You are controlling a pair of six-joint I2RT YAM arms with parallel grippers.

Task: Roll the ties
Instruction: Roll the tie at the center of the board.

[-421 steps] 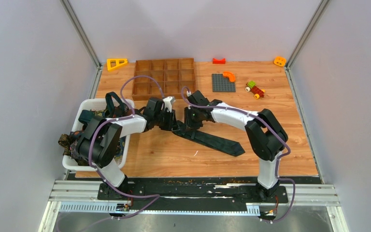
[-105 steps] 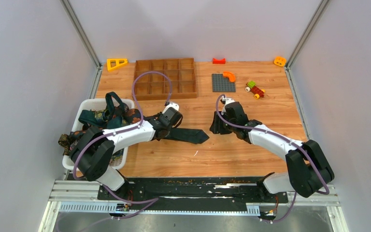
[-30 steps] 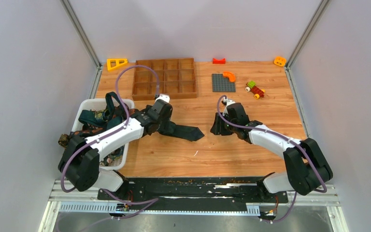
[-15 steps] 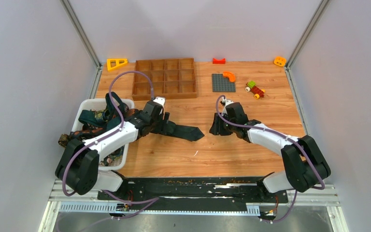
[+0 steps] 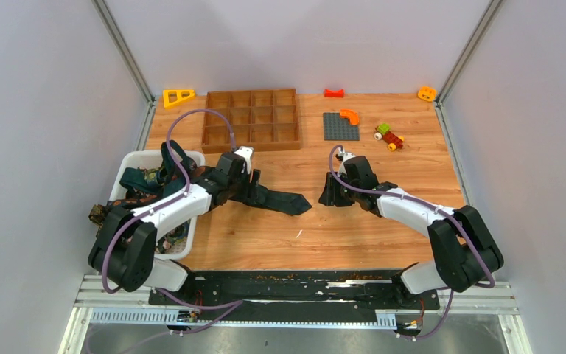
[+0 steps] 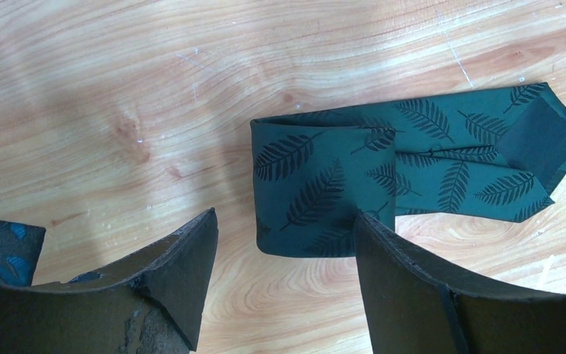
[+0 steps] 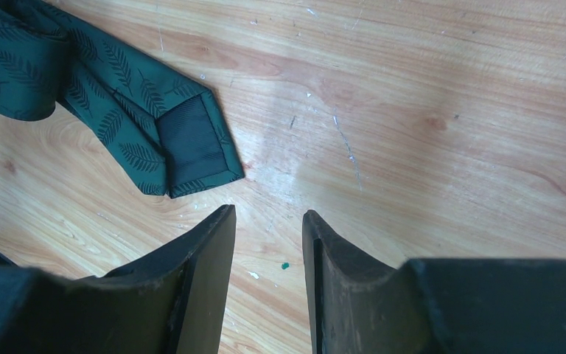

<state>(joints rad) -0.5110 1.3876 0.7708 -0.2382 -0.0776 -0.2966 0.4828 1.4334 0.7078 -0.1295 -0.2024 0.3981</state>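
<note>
A dark green tie [image 6: 324, 184] with a black fern print lies flat on the wooden table. Its near end is folded over and its pointed tip [image 6: 545, 136] lies to the right. In the top view this tie [image 5: 284, 200] stretches between the two arms. My left gripper [image 6: 284, 215] hovers open just at the folded end, holding nothing. My right gripper [image 7: 267, 214] stands open by a narrow gap over bare wood, a little to the right of the tie's tip [image 7: 191, 147]. More ties [image 5: 151, 177] are heaped in the white basket [image 5: 136, 157].
A wooden compartment tray [image 5: 250, 118] stands at the back. Also there are a grey baseplate [image 5: 339, 127], a toy car [image 5: 389, 136] and orange and yellow pieces [image 5: 178, 96]. A bit of blue-patterned fabric [image 6: 4, 251] shows beside my left finger.
My left gripper has drawn back a little to the left, off the tie's folded end. The tie and my right arm have stayed almost still.
</note>
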